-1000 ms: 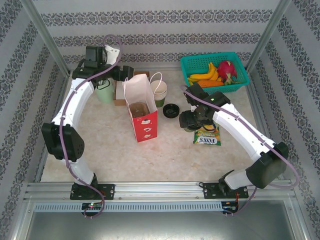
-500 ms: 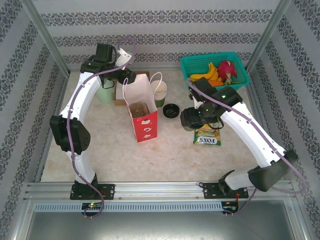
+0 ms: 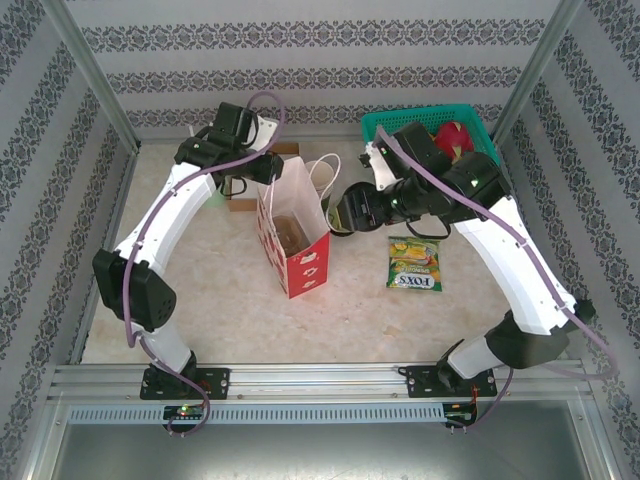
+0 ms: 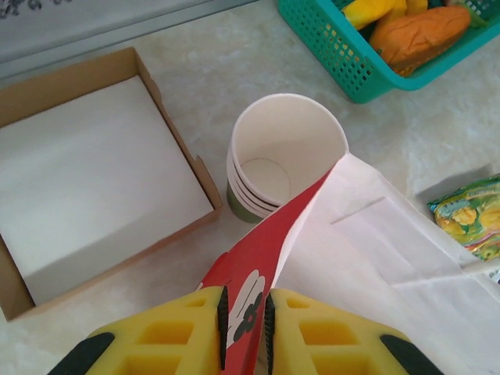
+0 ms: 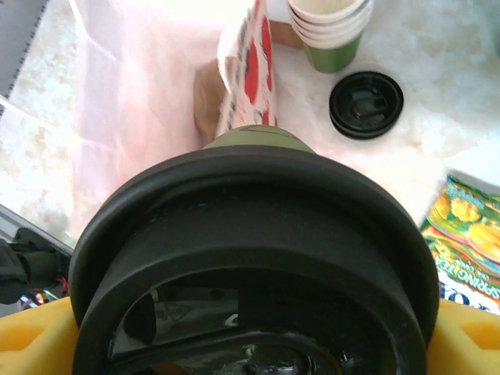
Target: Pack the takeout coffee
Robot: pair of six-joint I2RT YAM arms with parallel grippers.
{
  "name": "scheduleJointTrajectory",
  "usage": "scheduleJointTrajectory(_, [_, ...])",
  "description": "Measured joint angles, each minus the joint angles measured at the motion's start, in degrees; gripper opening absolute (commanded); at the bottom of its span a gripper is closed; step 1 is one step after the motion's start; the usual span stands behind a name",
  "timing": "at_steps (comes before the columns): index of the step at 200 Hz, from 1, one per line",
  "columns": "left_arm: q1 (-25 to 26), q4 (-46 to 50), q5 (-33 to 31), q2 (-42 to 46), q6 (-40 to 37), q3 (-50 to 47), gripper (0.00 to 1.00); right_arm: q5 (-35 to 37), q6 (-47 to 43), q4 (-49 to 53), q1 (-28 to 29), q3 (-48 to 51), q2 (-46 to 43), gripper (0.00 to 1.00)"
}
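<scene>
The takeout coffee [image 5: 258,258], a dark green cup under a black lid, sits tilted between the yellow fingers [image 5: 23,336] of my right gripper [image 5: 250,344], which is shut on it. In the top view the right gripper [image 3: 355,210] holds the takeout coffee [image 3: 343,212] just right of the red paper bag [image 3: 295,235], beside its open mouth. My left gripper [image 4: 246,328] is shut on the bag's red rim [image 4: 258,266]; from above the left gripper [image 3: 262,170] is at the bag's back left corner. The bag's white inside [image 5: 141,94] lies below the cup.
A stack of lidless green cups [image 4: 285,156] stands behind the bag, with a spare black lid [image 5: 366,104] beside it. A shallow cardboard box [image 4: 86,172] lies at the back left. A teal basket of fruit [image 3: 478,120] is at the back right, a snack packet [image 3: 413,265] in front of it.
The left gripper has closed on the bag's rim and pulled the bag askew to the right. The right arm has carried the cup from beside the snack packet up to the bag's mouth.
</scene>
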State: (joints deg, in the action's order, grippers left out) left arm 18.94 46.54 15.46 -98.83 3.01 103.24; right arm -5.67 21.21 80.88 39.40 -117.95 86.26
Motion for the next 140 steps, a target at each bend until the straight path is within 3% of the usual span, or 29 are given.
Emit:
scheduleJointTrajectory(93, [0.63, -0.07, -0.98, 2.67, 10.27, -4.5, 0.23, -0.31, 0.04, 0.57, 5.57, -13.81, 9.68, 0.54])
scheduleJointTrajectory(140, [0.63, -0.26, -0.46, 2.75, 11.15, -4.68, 0.31, 1.01, 1.27, 0.61, 7.43, -18.4, 18.25, 0.54])
